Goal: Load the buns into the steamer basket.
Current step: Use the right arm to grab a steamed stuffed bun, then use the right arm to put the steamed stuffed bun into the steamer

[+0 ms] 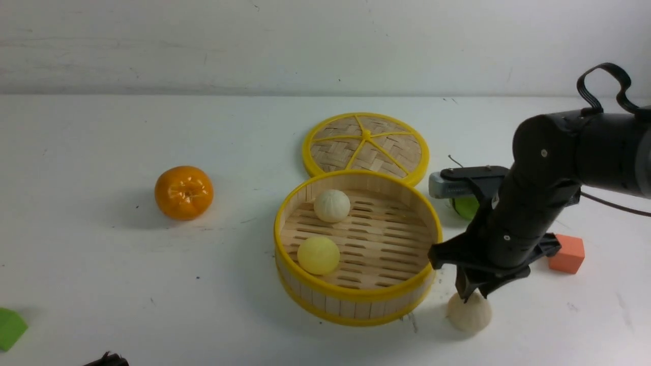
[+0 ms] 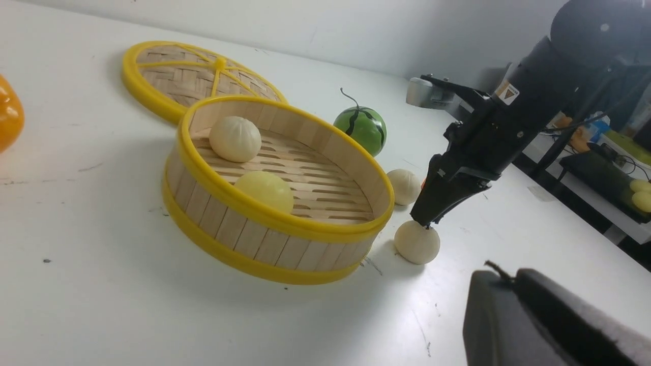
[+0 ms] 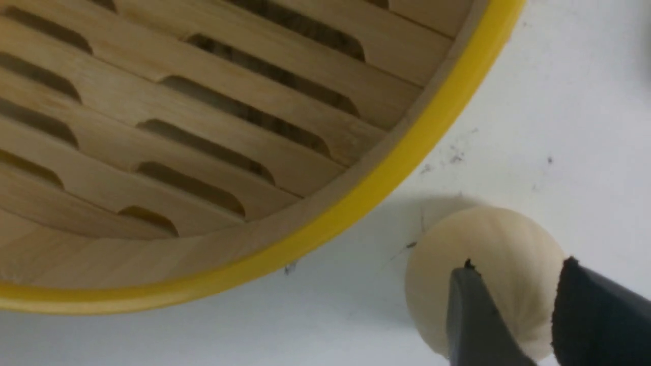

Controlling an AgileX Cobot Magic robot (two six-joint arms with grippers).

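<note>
Front view: right pincer [image 1: 471, 295] sits tip-down on the cream bun [image 1: 470, 315], just right of the steamer basket [image 1: 351, 305]; jaws slightly parted, grip unclear.

No words or numbers are legible. The one sign is a small orange-and-white sticker [image 2: 506, 92] on the right arm [image 2: 534, 101], apparently a warning triangle, its print too small to read.

In the front view the right arm [image 1: 534, 203] hides one bun [image 2: 404, 186] and most of the watermelon [image 1: 465, 207]; the edge cuts the green block [image 1: 9, 329].
</note>
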